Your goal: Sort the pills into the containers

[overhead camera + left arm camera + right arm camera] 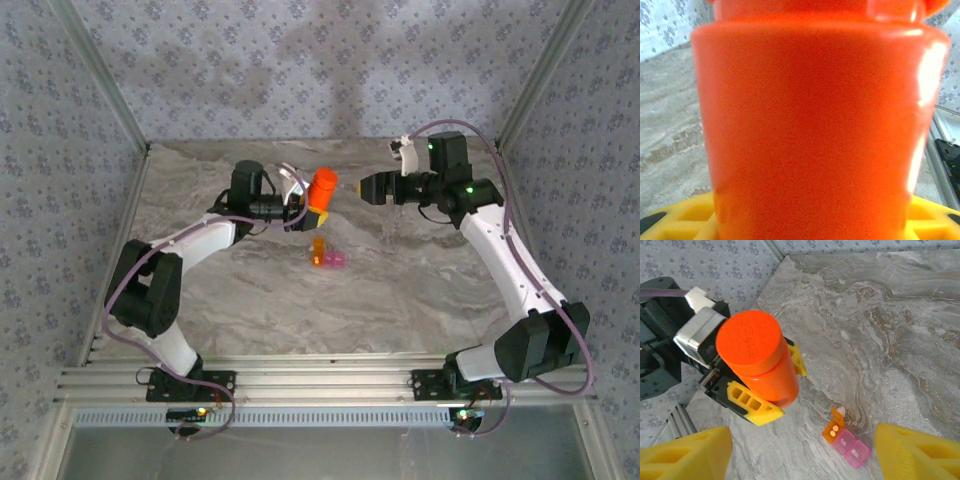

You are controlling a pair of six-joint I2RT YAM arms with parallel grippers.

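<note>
Marbled grey table (400,300) inside patterned walls (300,60). Near its middle, lying flat, the containers (846,442): tiny joined translucent compartments, orange end with its lid flipped up, pink part beside it apparently closed, one printed label reading 'Mon'. Inside the open orange compartment, two small pale dots, probably pills (831,429), though too small to be sure. No loose pills to be made out elsewhere on the table.

Behind the containers and well apart from them, held off the table: taller orange bottle (762,367), clamped round its lower body between the yellow fingers (752,407) of the left gripper (775,385), cap (747,337) pointing up. Cap on, seated flat. Contents hidden behind the opaque wall.

Facing that cap, near it but not touching: right gripper (362,187), jaws spread wide, nothing between them.

Judged from this: early in the task. Counts as done: bottle lifted and presented, one compartment opened, possibly two pills placed. Left to do, by the look of it: grasp and remove the cap, get the pills out, split them by kind between orange and pink, with the pink lid likely to be opened first. Cannot tell how many pills remain in the bottle.
</note>
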